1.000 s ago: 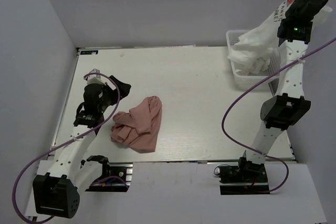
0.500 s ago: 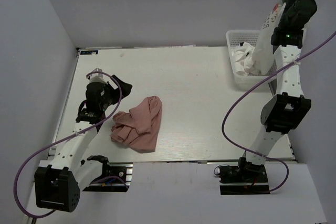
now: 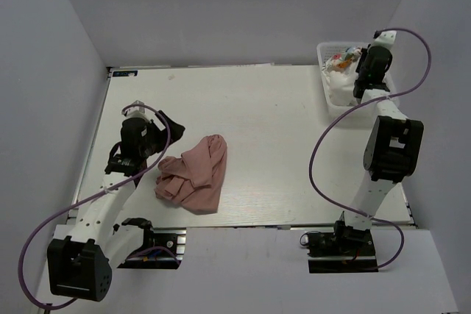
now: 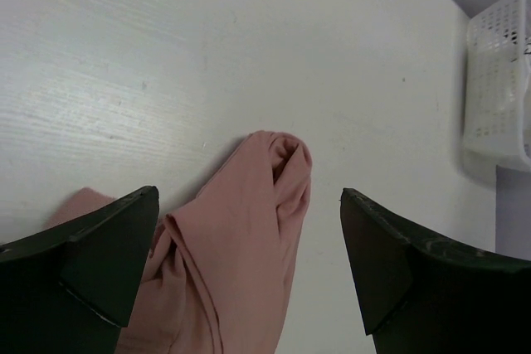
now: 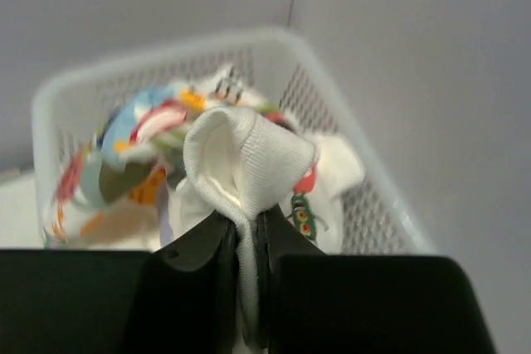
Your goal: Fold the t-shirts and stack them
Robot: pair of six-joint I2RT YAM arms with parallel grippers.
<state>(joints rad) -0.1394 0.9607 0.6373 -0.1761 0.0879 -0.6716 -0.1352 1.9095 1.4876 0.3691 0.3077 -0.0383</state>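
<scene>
A dusty pink t-shirt (image 3: 195, 173) lies crumpled on the table left of centre; it also shows in the left wrist view (image 4: 241, 246). My left gripper (image 3: 168, 121) is open and empty, just above and left of it, jaws wide apart (image 4: 249, 271). My right gripper (image 3: 366, 62) is shut on the ribbed edge of a white t-shirt (image 5: 246, 155), held low over the white lattice basket (image 3: 327, 101). More white cloth with multicoloured print (image 5: 133, 134) lies bunched in the basket.
The basket (image 5: 332, 64) stands at the table's far right corner against the grey walls. The right arm's purple cable (image 3: 324, 145) loops over the table's right side. The table's near edge runs along the arm bases.
My right gripper has come down from high above the basket with the white t-shirt, which now lies bunched in the basket. The left arm has barely moved.
</scene>
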